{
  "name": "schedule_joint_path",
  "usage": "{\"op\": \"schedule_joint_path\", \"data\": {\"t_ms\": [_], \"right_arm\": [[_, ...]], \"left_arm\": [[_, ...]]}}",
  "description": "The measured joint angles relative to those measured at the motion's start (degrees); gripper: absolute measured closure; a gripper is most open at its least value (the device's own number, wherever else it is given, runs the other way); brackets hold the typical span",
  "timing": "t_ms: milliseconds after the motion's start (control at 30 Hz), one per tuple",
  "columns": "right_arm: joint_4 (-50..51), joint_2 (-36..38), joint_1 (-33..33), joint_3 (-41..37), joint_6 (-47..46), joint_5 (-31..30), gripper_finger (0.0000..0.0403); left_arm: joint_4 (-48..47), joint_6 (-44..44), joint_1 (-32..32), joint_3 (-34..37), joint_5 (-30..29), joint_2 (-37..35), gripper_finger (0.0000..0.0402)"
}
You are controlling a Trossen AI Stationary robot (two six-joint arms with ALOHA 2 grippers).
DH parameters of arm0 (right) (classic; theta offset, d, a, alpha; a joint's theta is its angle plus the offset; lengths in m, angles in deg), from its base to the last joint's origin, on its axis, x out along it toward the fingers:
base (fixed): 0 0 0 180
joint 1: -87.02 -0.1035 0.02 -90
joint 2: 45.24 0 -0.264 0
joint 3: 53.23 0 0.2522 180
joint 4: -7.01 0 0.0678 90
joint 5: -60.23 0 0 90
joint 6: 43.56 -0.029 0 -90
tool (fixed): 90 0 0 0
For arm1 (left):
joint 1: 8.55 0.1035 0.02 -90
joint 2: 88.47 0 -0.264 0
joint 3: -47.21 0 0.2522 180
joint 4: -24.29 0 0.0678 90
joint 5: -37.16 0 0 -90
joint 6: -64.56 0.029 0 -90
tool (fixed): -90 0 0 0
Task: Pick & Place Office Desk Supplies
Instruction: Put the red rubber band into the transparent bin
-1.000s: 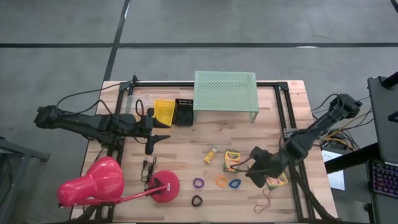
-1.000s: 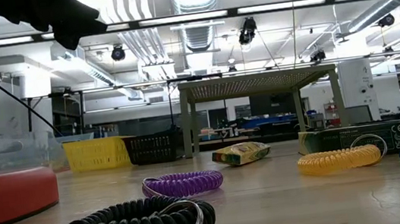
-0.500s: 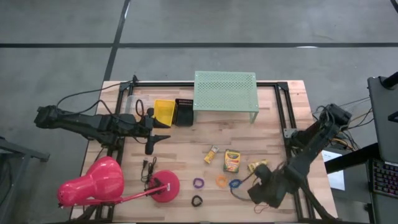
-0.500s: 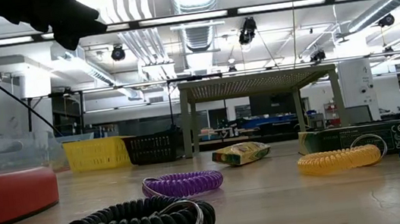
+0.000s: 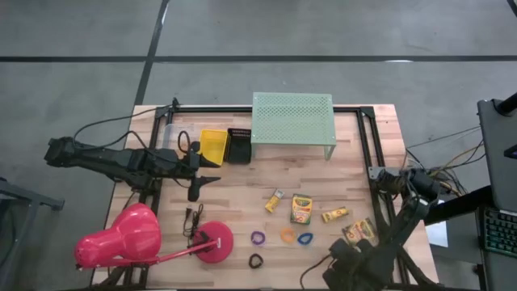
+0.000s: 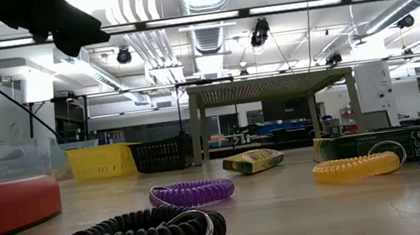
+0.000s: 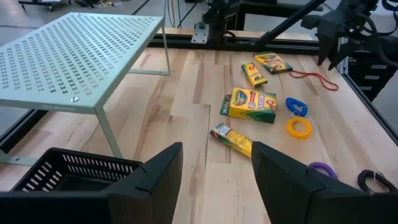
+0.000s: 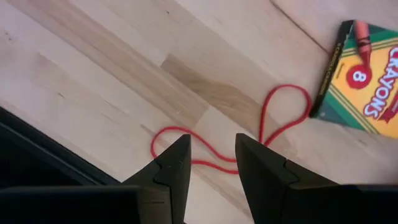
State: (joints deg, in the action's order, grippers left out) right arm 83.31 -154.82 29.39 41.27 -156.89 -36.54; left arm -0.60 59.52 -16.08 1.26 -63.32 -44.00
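Note:
Several yellow-and-green crayon boxes (image 5: 301, 208) lie flat on the table's right half. Purple (image 5: 258, 238), orange (image 5: 287, 234), blue (image 5: 304, 238) and black (image 5: 256, 260) ring loops lie nearer the front edge. A thin red rubber band (image 8: 205, 158) lies on the wood beside a crayon box (image 8: 367, 87). My right gripper (image 8: 212, 165) points down over this band at the table's near right, open, with two strands running beneath from one finger toward the other. It also shows in the high view (image 5: 347, 263). My left gripper (image 7: 217, 168) waits open above the table's left.
A mint-green perforated shelf (image 5: 293, 121) stands at the far middle, with a yellow bin (image 5: 213, 145) and a black bin (image 5: 239, 145) to its left. A big pink desk lamp (image 5: 137, 238) fills the near left corner. Black frame rails (image 5: 376, 153) run along the right edge.
My right gripper has swung from beside the crayon boxes toward the table's near edge, sunk a little, and tipped until it points straight down over the red rubber band. Its fingers keep the same gap. No supplies have moved.

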Motion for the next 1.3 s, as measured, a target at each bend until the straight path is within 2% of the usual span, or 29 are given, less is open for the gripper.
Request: {"op": "schedule_joint_path", "data": {"t_ms": [133, 433, 533, 700, 800, 1000, 1300], "right_arm": [[1.6, -1.9, -0.3, 2.8, 0.1, 0.9, 0.028], [1.4, -3.0, -1.1, 4.6, 7.1, 0.8, 0.028], [1.2, -3.4, -1.7, 4.0, 14.8, 0.8, 0.028], [0.9, -5.4, -2.7, 4.1, 35.5, 0.7, 0.028], [0.7, -6.1, -3.0, 3.6, 43.1, 0.5, 0.028], [-0.4, -6.1, -3.0, 2.1, 46.5, -2.3, 0.028], [-6.6, -6.1, -3.0, -2.2, 47.3, -2.8, 0.028]], "left_arm": [[-0.1, 0.0, 0.0, 0.0, 0.0, 0.0, 0.0206], [-0.1, 0.1, 0.0, 0.0, 0.0, 0.0, 0.0206], [-0.1, 0.1, 0.0, 0.0, 0.0, 0.0, 0.0206], [-0.1, 0.1, 0.0, 0.0, 0.0, 0.0, 0.0206], [-0.1, 0.1, 0.0, 0.0, 0.0, 0.0, 0.0206], [-0.6, 0.1, 0.0, 0.0, 0.0, 0.0, 0.0206], [-0.7, 0.1, 0.0, 0.0, 0.0, 0.0, 0.0206]]}}
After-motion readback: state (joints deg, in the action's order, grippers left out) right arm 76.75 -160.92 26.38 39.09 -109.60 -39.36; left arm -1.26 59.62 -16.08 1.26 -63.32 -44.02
